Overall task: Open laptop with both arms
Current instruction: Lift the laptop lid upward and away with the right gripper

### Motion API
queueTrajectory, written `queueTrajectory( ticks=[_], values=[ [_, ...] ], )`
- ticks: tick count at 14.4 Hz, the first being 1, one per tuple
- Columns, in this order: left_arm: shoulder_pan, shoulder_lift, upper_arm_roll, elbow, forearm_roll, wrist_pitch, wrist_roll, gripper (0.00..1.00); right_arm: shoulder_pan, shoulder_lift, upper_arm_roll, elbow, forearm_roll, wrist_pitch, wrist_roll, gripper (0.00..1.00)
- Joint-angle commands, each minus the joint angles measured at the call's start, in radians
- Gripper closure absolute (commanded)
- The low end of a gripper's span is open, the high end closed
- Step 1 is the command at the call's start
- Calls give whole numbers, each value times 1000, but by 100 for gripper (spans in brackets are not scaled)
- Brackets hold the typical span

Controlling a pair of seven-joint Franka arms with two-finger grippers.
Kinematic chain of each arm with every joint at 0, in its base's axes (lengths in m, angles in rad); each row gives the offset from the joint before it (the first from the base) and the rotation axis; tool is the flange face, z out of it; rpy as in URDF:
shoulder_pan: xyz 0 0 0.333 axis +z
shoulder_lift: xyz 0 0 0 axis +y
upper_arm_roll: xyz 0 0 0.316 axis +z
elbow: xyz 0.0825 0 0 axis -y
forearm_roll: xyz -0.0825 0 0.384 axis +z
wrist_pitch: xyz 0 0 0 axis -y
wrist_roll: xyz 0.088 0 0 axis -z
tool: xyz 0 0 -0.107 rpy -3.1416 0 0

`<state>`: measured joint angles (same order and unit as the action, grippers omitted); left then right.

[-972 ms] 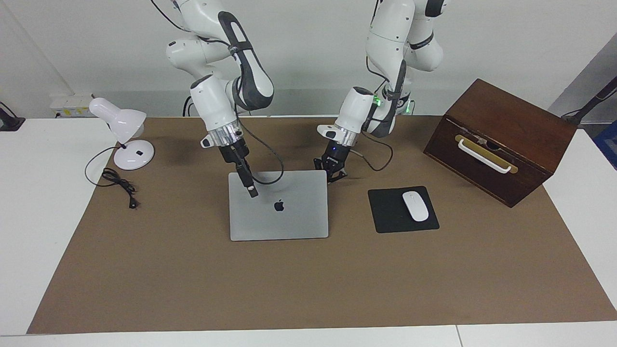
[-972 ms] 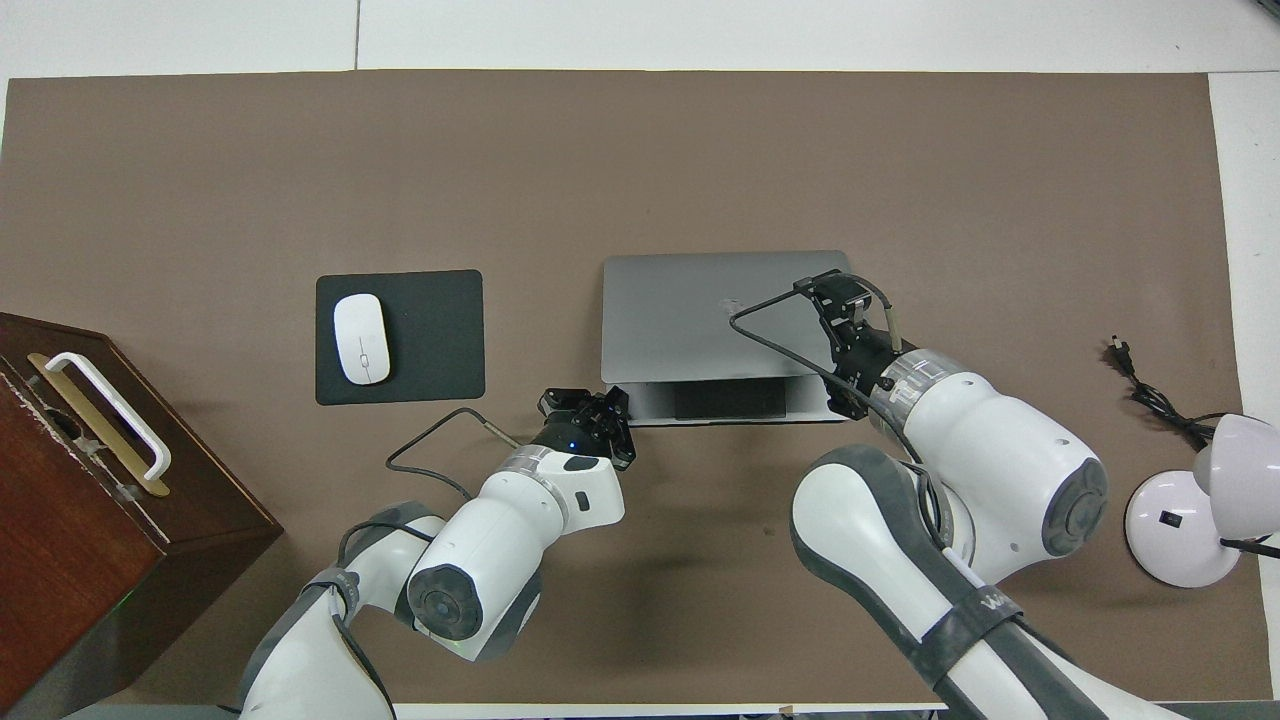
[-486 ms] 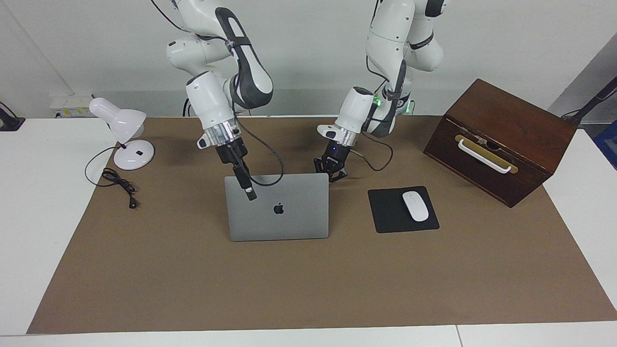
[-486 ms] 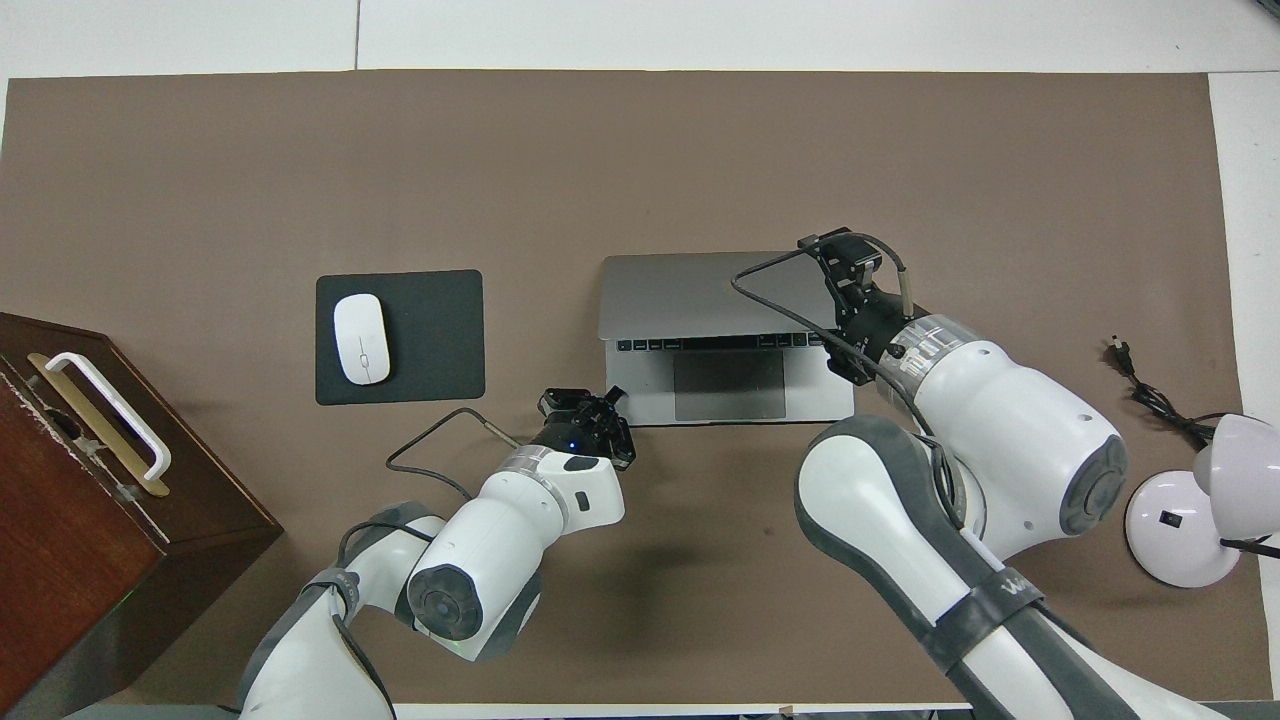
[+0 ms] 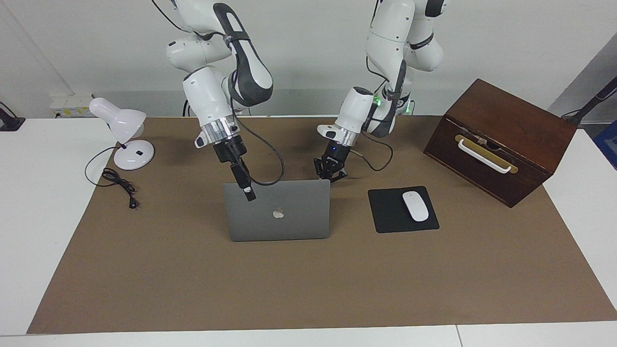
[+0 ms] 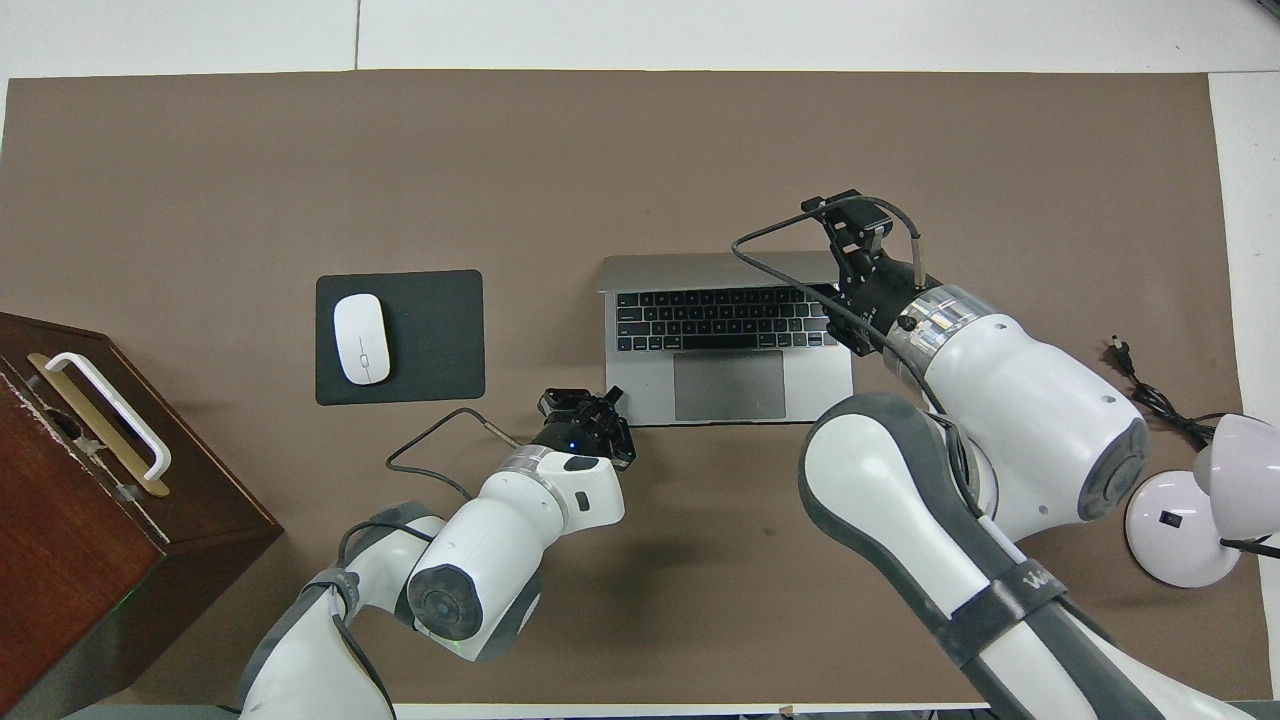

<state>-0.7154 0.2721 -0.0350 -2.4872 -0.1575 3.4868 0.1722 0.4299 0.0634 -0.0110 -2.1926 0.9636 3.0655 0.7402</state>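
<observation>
The silver-grey laptop (image 5: 289,221) stands open in the middle of the brown mat, its lid close to upright with the logo facing away from the robots. In the overhead view its black keys and grey trackpad (image 6: 730,385) show. My right gripper (image 5: 247,192) is at the lid's top edge near the corner toward the right arm's end, with one finger (image 5: 248,189) down over the lid's back; it also shows in the overhead view (image 6: 850,235). My left gripper (image 5: 330,173) is low at the base's corner nearest the robots, toward the left arm's end (image 6: 600,405).
A black mouse pad (image 5: 385,212) with a white mouse (image 5: 415,206) lies beside the laptop toward the left arm's end. A brown wooden box (image 5: 501,140) with a white handle stands past it. A white desk lamp (image 5: 123,127) and its cable (image 5: 118,183) are at the right arm's end.
The lid has swung up from barely raised to close to upright, with my right gripper rising along with its edge. The keyboard has come into sight. My left gripper has stayed at the base's corner.
</observation>
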Motion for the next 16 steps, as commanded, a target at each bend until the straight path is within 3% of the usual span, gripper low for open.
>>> queueTrajectory(
  ticks=[1,16],
  values=[
    [-19,15,14,-4,-16,17,18,100,4,30,-12,66,44,19,-55,0],
    [-19,22,14,2,-14,17,20,100,-39,208,-61,295,81,13,-55,0]
  ],
)
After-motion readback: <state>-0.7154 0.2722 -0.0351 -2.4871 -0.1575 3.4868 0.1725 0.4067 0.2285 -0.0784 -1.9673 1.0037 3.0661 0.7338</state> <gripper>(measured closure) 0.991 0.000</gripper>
